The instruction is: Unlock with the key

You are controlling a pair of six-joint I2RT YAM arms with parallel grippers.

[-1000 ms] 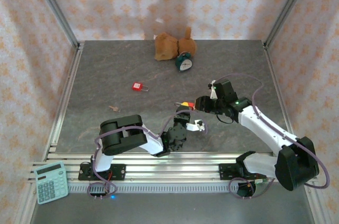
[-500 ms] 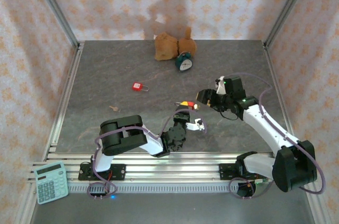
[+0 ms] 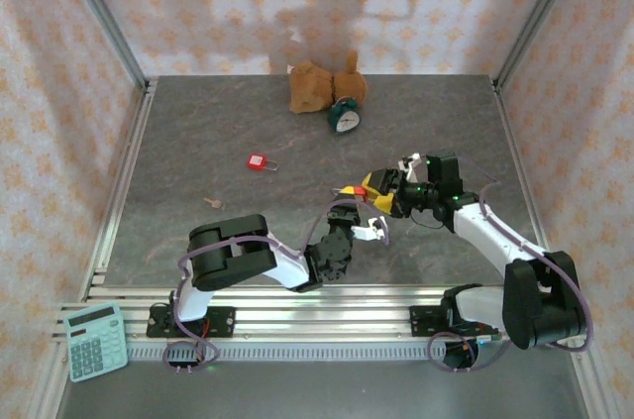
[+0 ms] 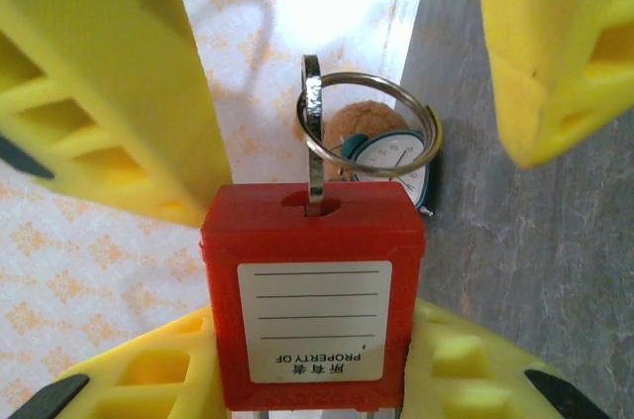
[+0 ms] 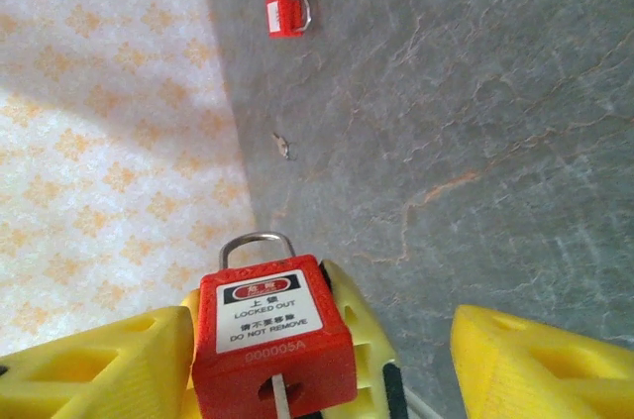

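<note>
Key (image 4: pixel 313 132) sits in the padlock (image 4: pixel 312 280) that the left gripper (image 4: pixel 312 384) pinches; the spread right gripper (image 3: pixel 380 191) must grasp and turn it.

Left arm (image 3: pixel 233 253) and right arm (image 3: pixel 492 236): white links, bulky black joint housings, purple cable (image 3: pixel 179 288) trailing behind left gripper (image 3: pixel 347 205) and right gripper (image 3: pixel 378 192), both with ribbed yellow plastic fingers (image 5: pixel 540 365).

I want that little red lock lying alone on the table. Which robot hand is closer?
Left. The left gripper, clamping a second padlock, sits to the right of the loose padlock; the right gripper, open, is even farther right.
</note>
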